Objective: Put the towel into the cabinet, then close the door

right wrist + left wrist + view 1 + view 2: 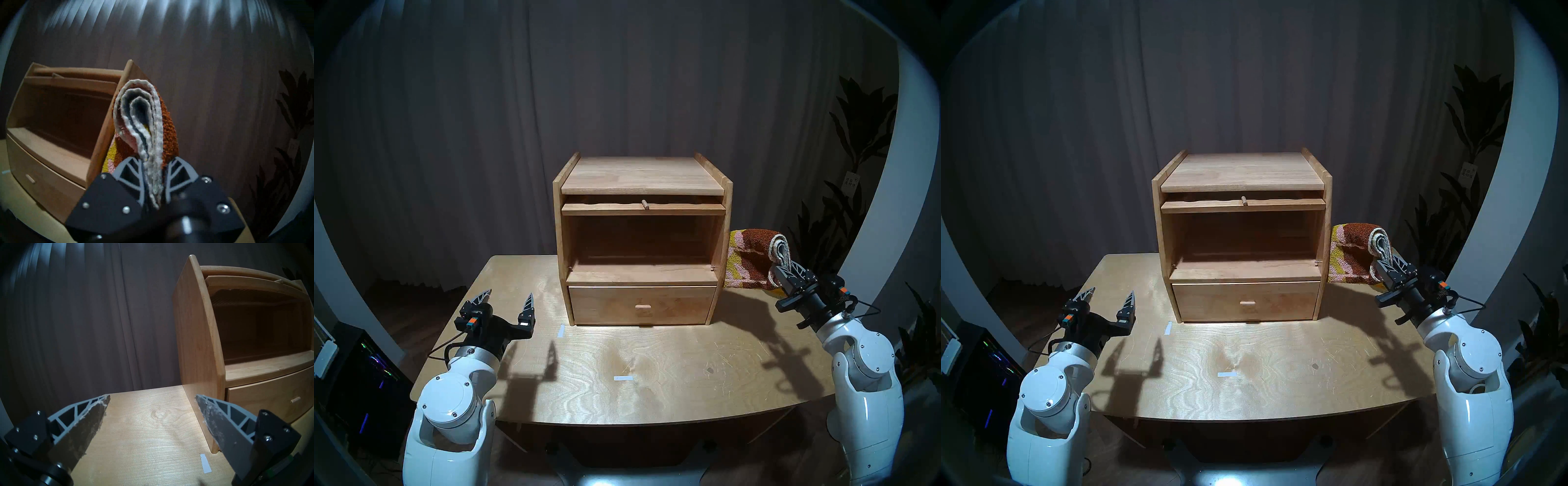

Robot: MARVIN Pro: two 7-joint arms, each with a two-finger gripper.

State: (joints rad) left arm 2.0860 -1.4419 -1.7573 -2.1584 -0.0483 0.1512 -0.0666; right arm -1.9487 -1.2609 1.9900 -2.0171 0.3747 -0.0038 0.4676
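Right jaws clamped on fuzzy brown-mustard-pink folded towel, left jaws spread, empty

Light plywood table with swirly grain. The wooden cabinet sits on it at the far middle. Two small white tape strips are stuck on the top: one near the cabinet's front-left corner, another nearer, about center.
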